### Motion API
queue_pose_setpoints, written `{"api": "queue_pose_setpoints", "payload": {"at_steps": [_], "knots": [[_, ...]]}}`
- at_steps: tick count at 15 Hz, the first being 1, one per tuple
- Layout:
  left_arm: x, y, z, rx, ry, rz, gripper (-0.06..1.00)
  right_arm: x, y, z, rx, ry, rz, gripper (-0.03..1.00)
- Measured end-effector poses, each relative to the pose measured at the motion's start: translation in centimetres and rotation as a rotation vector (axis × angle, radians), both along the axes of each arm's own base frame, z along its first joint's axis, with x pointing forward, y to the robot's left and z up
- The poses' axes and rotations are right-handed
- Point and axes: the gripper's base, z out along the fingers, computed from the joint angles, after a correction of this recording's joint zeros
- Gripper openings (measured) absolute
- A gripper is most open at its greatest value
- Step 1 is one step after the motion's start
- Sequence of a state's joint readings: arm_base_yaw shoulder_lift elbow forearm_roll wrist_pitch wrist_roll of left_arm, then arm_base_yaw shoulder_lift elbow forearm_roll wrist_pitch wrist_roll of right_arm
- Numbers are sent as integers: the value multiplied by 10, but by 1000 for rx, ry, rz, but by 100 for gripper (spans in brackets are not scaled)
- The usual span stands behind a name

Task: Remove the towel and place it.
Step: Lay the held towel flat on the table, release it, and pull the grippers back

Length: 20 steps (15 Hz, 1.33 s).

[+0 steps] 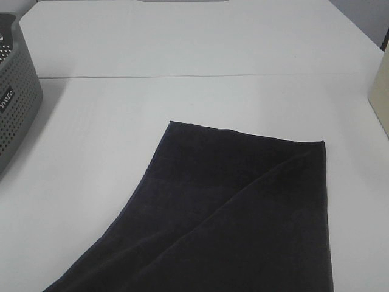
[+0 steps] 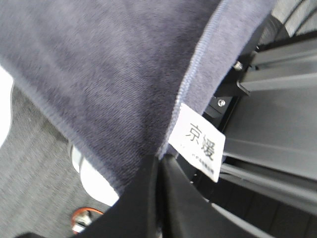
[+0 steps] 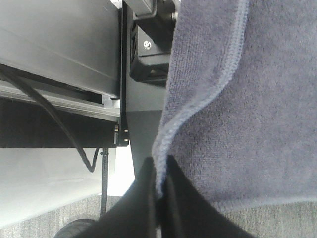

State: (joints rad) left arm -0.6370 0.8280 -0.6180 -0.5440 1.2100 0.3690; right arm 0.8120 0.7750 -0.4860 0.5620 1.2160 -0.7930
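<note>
Towel (image 1: pixel 243 219) lies on the near right part of the white worktop (image 1: pixel 182 103), spread out with a diagonal crease, and runs out of the picture at the near side. The left claw (image 2: pixel 159 162) is clenched on a hemmed edge of the towel, just beside a white label (image 2: pixel 198 141). The right claw (image 3: pixel 159 171) is clenched on another hemmed edge. A grey perforated basket (image 1: pixel 15 103) stands at the far left, apart from the towel.

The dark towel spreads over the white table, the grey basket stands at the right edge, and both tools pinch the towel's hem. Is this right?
No. The grey basket stands at the left edge, not the right, as the exterior high view shows. The rest holds: the towel spreads over the white table, and the left tool and right tool pinch its hem.
</note>
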Motion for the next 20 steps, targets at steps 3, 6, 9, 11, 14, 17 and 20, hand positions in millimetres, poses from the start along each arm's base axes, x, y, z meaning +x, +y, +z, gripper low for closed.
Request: {"api": "queue_pose_setpoints", "payload": {"at_steps": [3,6,9,11,14,17,20], "knots": [[0,-1,0,-17,-55,-94,0,0,0,0,-9,2,-12,1],[-3,-5,4,-82,-60,-146,0,0,0,0,-11,4,-17,1],[-4,-6,4,-96,-71,-169,8,0,0,0,-11,4,-17,7],[-4,-6,4,-96,-68,-167,51,0,0,0,-8,7,-18,36],[-4,-6,5,-103,-45,-141,91,1,-1,-1,-14,1,-16,61],[-5,-7,6,-112,-23,-118,99,1,-2,-1,-25,-11,-13,68],[-4,-7,6,-112,-22,-115,99,5,2,11,9,-42,-13,69]]}}
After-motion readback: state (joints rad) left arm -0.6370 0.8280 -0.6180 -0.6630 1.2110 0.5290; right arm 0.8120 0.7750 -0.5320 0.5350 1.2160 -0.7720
